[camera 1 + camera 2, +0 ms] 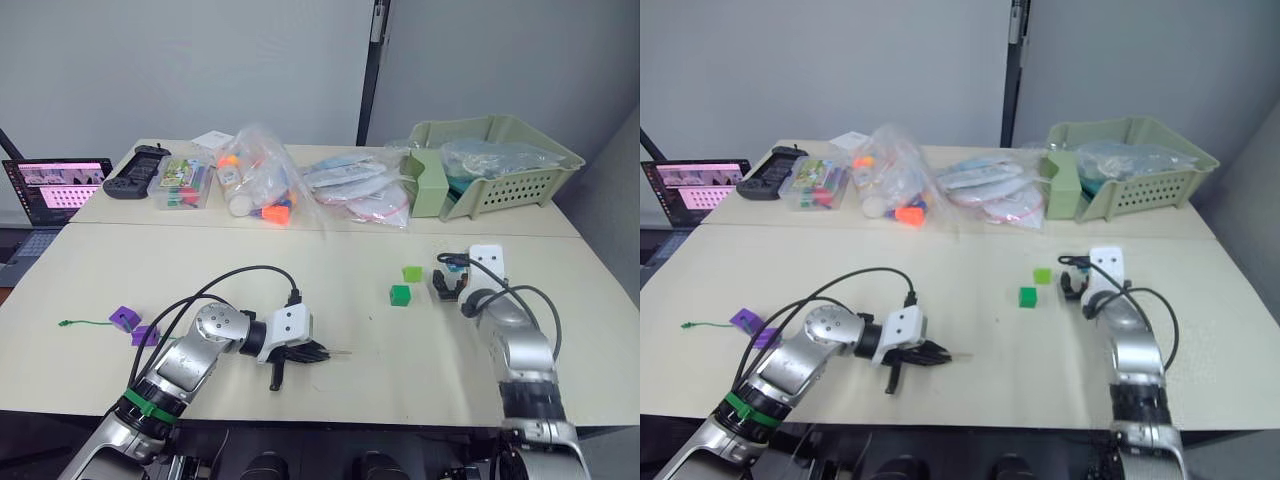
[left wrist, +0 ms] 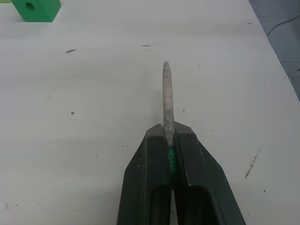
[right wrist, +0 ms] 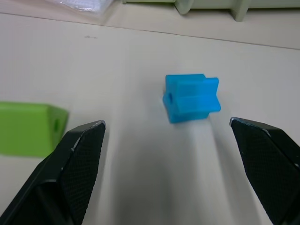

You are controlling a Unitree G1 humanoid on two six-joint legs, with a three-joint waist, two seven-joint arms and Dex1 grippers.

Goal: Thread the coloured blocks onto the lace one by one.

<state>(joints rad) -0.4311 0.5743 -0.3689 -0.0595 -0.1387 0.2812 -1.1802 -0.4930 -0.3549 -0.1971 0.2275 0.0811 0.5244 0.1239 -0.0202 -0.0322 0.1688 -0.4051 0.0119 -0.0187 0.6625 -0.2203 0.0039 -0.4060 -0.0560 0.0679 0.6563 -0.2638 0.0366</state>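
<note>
Thin green lace (image 2: pixel 171 159) with stiff pale tip (image 2: pixel 167 96): pinched tight in left gripper (image 2: pixel 169 140), near left. Right gripper (image 3: pixel 166 140) wide apart around small bright blue plastic block (image 3: pixel 190 97), far right. Might knock block sideways, hiding hole.

Bright blue block (image 3: pixel 191 97), light green block (image 1: pixel 412 273), dark green block (image 1: pixel 400 295), two purple blocks (image 1: pixel 124 318), green lace (image 2: pixel 171 158) with pale tip, cream surface (image 1: pixel 330 262).

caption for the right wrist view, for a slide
Open right gripper lined up on the blue block, light green block beside it.
</note>
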